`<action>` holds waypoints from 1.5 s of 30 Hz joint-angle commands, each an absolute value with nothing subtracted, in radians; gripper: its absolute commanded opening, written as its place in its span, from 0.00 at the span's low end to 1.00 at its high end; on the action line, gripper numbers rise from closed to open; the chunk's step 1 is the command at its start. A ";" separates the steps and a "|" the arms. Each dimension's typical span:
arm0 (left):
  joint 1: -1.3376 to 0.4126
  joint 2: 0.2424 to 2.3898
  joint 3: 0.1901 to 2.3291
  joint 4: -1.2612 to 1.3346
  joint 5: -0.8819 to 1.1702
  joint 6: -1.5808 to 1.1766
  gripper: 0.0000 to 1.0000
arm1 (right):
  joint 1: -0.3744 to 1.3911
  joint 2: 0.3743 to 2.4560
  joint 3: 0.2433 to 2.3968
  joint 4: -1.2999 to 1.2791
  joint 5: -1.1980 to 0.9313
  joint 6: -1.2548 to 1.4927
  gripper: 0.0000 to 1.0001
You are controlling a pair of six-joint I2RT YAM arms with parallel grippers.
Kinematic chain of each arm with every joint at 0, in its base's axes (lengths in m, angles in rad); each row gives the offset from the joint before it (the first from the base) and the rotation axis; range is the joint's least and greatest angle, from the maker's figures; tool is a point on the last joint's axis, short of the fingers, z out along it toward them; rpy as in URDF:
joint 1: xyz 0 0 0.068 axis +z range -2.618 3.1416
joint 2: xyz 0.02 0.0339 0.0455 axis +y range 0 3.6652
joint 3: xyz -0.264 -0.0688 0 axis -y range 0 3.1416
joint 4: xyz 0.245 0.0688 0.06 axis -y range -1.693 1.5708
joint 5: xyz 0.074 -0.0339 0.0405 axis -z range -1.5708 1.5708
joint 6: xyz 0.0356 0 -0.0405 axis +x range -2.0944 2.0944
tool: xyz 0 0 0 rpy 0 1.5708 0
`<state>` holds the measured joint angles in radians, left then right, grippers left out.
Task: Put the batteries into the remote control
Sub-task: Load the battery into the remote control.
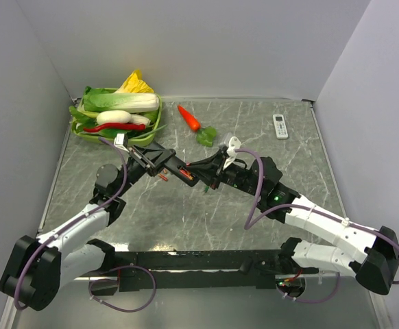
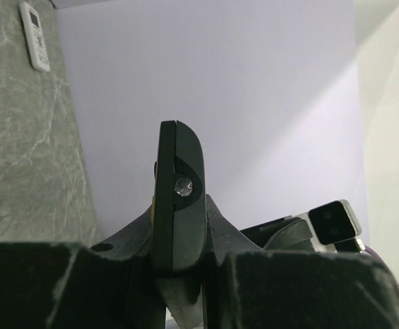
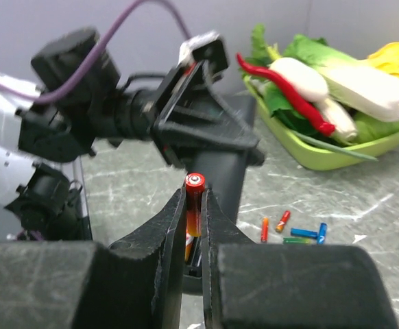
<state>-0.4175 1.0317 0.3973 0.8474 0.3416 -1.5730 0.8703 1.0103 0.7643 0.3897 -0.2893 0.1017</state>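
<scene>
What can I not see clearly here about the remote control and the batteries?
- Battery compartment of the remote control: right wrist view, hidden behind the right gripper and the battery it holds.
- Its buttons: left wrist view, only the narrow edge shows.
- Loose batteries: top external view, too small to count.

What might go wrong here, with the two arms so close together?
The red battery is pinched between the right jaws with its tip sticking out; it may tilt or slip when pressed in. The black remote is held only by the left jaws, so a push might twist it. A dropped battery could roll in among the loose batteries.
</scene>
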 commanded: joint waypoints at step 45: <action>-0.322 1.089 0.581 0.787 0.675 -1.594 0.02 | 0.747 1.098 0.792 0.455 -0.818 -0.279 0.06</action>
